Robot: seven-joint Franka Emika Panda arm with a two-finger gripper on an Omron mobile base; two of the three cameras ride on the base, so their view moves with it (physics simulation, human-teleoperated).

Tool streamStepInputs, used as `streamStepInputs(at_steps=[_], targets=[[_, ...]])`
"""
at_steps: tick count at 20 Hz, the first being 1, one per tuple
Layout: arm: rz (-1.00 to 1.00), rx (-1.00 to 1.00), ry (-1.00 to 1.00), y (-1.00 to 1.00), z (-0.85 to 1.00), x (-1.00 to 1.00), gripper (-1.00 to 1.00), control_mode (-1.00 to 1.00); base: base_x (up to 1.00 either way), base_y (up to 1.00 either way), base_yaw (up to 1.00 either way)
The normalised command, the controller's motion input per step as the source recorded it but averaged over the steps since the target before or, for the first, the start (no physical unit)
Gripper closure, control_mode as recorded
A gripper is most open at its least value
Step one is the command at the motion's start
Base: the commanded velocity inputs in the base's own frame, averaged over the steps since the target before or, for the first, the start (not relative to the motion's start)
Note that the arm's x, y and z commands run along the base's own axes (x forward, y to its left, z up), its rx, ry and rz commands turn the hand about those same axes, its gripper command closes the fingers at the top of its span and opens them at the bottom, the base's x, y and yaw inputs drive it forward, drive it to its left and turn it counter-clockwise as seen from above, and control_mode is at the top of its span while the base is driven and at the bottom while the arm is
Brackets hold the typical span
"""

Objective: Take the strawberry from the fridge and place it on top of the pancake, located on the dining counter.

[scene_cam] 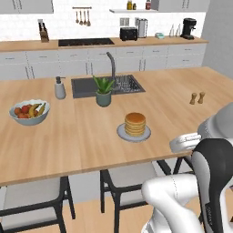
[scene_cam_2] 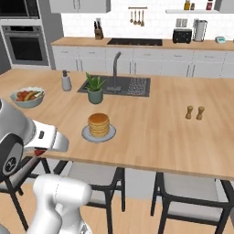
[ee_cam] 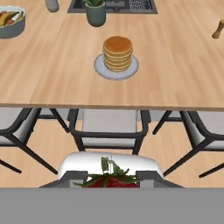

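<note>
One stack of tan-golden pancakes (scene_cam: 135,124) sits on a round grey plate on the light-wood tabletop (scene_cam: 82,136) in the left base view, no writing legible. Right base view: same stack (scene_cam_2: 98,124), mid-tabletop. Hand view: the fingers (ee_cam: 112,178) pinch the red, green-topped strawberry (ee_cam: 112,181) above the stools.

Setting: rendered home kitchen with island dining counter.
Light-wood counter (scene_cam: 68,136) carries an inset sink (scene_cam: 109,85) with faucet, fruit bowl (scene_cam: 29,111), pancake (scene_cam: 135,124); stools (scene_cam_2: 98,180) along its edge. Back wall: white cabinets, hob (scene_cam: 85,42), knife block (scene_cam: 43,34), toaster (scene_cam: 129,33), coffee machine (scene_cam: 188,28), built-in oven (scene_cam_2: 25,43).
</note>
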Motion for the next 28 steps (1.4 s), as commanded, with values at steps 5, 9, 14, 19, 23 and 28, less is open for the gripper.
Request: streamStepInputs(at_steps=[5,9,14,19,23,28], targets=[[0.0,0.0,0.0,0.0,0.0,0.0,1.0,1.0,0.59,-0.15,0.03],[0.0,0.0,0.0,0.0,0.0,0.0,1.0,1.0,0.34,-0.08,0.04],[0.0,0.0,0.0,0.0,0.0,0.0,1.0,1.0,0.0,0.0,0.0],[0.0,-0.01,0.02,0.01,0.01,0.13,1.0,-1.0,0.0,0.0,0.0],[0.0,-0.03,0.14,0.0,0.27,0.86,1.0,-1.0,0.0,0.0,0.0],[0.0,-0.01,0.25,0.0,0.12,1.0,1.0,-1.0,0.0,0.0,0.0]])
